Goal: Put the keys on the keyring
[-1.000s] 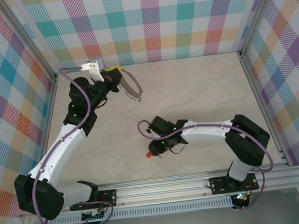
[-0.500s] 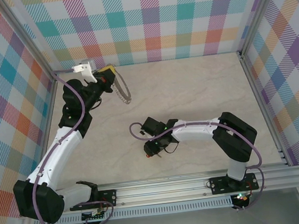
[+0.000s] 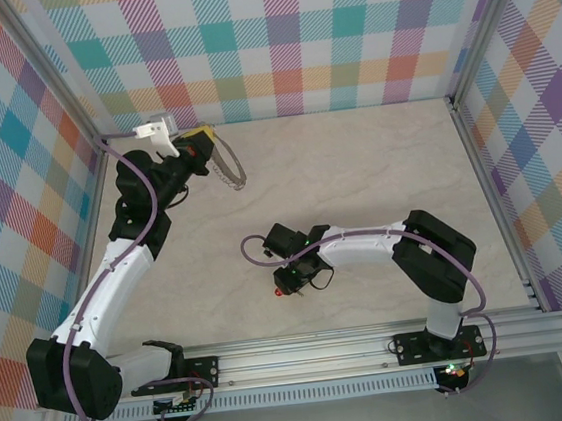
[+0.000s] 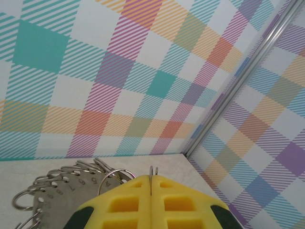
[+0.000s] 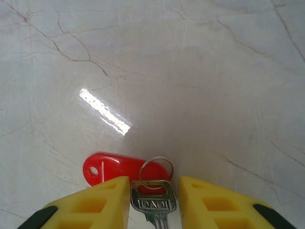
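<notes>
My left gripper (image 3: 206, 143) is raised at the back left, shut on one thin split ring (image 4: 153, 171) of the keyring (image 4: 57, 183). The keyring is a curved grey metal strip with numbered holes and several rings, and it hangs as an arc (image 3: 227, 171). My right gripper (image 3: 285, 285) points down at the table's near middle. Its yellow fingers (image 5: 100, 200) sit snug against both edges of the silver key's head (image 5: 153, 204). A small ring (image 5: 157, 158) joins the key to a red plastic tag (image 5: 114, 168), which pokes out past the tips as a red spot (image 3: 277, 293).
The pale marble tabletop (image 3: 357, 172) lies between plaid walls. An aluminium rail (image 3: 375, 341) runs along the near edge, and a corner post (image 4: 238, 81) stands close to the left gripper. Open table lies between the two grippers.
The left gripper has carried the keyring a little left, toward the back corner. The right arm's elbow swung left while its tips and the red tag stayed nearly in place.
</notes>
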Tool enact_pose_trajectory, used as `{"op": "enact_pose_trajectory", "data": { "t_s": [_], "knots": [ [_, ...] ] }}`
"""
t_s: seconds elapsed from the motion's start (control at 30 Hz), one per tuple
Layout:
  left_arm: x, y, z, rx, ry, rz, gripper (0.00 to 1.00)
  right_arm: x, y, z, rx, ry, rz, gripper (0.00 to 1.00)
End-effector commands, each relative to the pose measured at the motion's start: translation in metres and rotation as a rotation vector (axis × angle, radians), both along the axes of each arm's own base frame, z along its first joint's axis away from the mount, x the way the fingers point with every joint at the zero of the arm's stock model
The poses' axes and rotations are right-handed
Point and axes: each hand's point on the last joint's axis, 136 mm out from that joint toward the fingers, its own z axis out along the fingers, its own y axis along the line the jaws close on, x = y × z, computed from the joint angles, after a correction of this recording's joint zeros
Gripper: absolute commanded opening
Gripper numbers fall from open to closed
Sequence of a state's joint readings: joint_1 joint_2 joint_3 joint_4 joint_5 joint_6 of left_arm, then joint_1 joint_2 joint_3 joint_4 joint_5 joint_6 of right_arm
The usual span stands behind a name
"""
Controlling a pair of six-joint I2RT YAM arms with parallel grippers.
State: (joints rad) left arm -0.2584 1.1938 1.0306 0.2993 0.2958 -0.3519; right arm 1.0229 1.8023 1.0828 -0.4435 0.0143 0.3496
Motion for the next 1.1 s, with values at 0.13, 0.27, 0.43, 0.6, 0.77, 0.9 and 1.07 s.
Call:
{"op": "enact_pose_trajectory", "data": {
  "t_s": [0.13, 0.27, 0.43, 0.6, 0.77, 0.9, 1.07],
  "knots": [
    [-0.009, 0.005, 0.032, -0.043, -0.105, -0.012, 0.00, 0.000, -0.001, 0.001, -0.022, -0.018, 0.020, 0.28],
    [-0.008, 0.004, 0.031, -0.046, -0.102, -0.017, 0.00, 0.002, -0.003, 0.002, -0.025, -0.029, 0.015, 0.21],
    [-0.008, 0.003, 0.031, -0.052, -0.102, -0.022, 0.00, 0.002, -0.004, 0.003, -0.027, -0.034, 0.012, 0.09],
    [-0.009, 0.002, 0.031, -0.052, -0.101, -0.028, 0.00, 0.003, -0.006, 0.007, -0.026, -0.049, 0.002, 0.00],
    [-0.009, 0.002, 0.031, -0.054, -0.098, -0.031, 0.00, 0.007, -0.012, 0.018, -0.009, -0.073, -0.017, 0.00],
    [-0.010, 0.001, 0.031, -0.054, -0.098, -0.038, 0.00, 0.012, -0.019, 0.034, 0.029, -0.095, -0.046, 0.00],
    [-0.010, 0.000, 0.032, -0.055, -0.100, -0.045, 0.00, 0.016, -0.024, 0.049, 0.092, -0.090, -0.063, 0.00]
  ]
}}
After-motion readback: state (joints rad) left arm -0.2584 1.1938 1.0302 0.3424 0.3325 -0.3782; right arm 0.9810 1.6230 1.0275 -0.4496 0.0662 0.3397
